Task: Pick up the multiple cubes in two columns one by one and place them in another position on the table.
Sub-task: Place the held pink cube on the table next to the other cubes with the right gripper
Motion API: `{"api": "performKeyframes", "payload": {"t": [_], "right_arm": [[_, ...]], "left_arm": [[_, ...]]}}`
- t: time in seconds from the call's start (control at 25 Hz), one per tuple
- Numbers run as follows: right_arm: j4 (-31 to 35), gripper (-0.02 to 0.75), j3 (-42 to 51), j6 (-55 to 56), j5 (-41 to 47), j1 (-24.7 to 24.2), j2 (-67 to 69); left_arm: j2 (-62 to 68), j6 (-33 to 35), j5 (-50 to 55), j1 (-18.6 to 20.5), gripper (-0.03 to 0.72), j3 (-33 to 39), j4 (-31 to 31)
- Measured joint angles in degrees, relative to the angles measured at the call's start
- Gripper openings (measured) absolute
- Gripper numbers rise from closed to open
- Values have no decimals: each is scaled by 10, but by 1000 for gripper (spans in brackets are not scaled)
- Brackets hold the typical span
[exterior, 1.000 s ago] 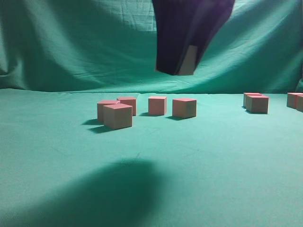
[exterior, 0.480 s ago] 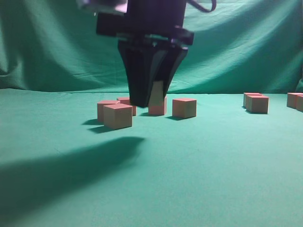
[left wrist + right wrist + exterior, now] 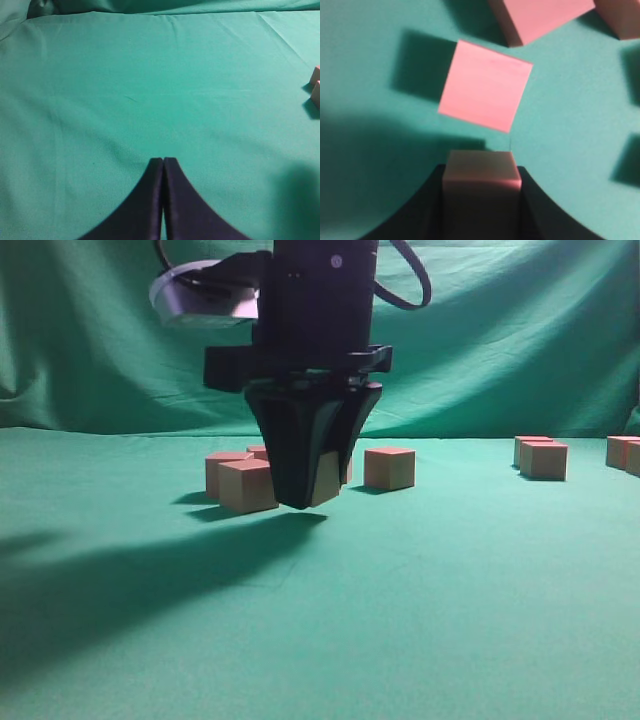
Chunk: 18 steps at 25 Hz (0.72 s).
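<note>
Right hand [image 3: 312, 502] grips a cube [image 3: 481, 172] above the table [image 3: 480, 580].

The desk [image 3: 480, 620] is a wide flat surface covered in smooth green cloth. A cluster of small matte blocks with reddish-pink tops and tan-pink sides [image 3: 247, 485] rests on it toward the far edge, left of the middle, with one more block [image 3: 389, 467] a little to their right. Near the far right corner lie two further pairs [image 3: 542, 458], the outermost [image 3: 625, 454] cut by the frame.
</note>
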Motion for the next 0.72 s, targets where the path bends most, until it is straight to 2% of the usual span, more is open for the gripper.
{"api": "performKeyframes", "payload": {"t": [0.72], "right_arm": [[-3,258,0,1,-10,0,11]], "left_arm": [[0,0,0,0,0,0,0]]}}
